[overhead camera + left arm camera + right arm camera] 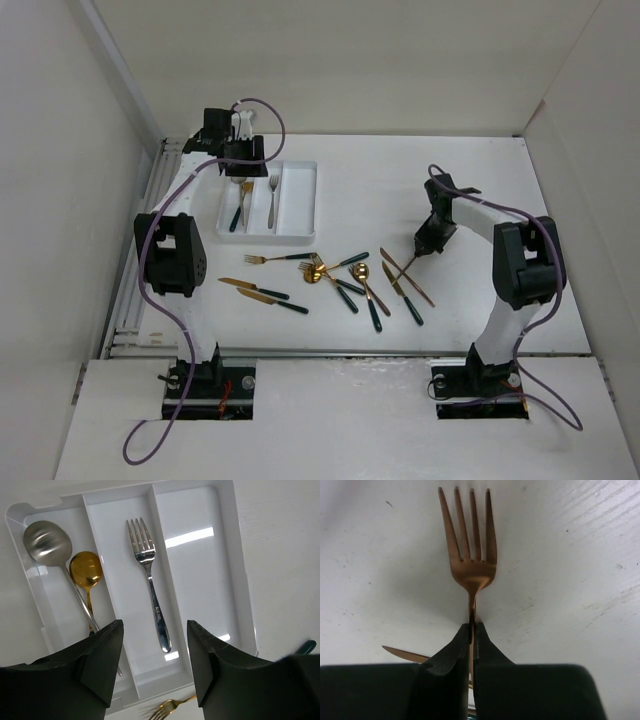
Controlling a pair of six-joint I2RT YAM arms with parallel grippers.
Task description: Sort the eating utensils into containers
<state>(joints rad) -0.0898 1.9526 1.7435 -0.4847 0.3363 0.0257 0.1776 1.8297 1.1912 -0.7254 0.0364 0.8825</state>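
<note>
Faintly stamped silver fork point(151, 582), unreadable, right fingers point(446, 664) pinching copper fork point(470, 573)

Bright, even overhead light washes the white bench point(400, 200), and shadows are soft. Glare bars streak the tray point(190, 537). In both wrist views the near jaws are dark and slightly blurred, while the copper fork point(470, 572) is sharp.

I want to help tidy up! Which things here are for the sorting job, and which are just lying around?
For the job: white tray; silver fork, silver spoon and gold spoon inside it; copper fork in the right fingers; loose cutlery on the table.
Just lying about: purple cables; metal rail.
</note>
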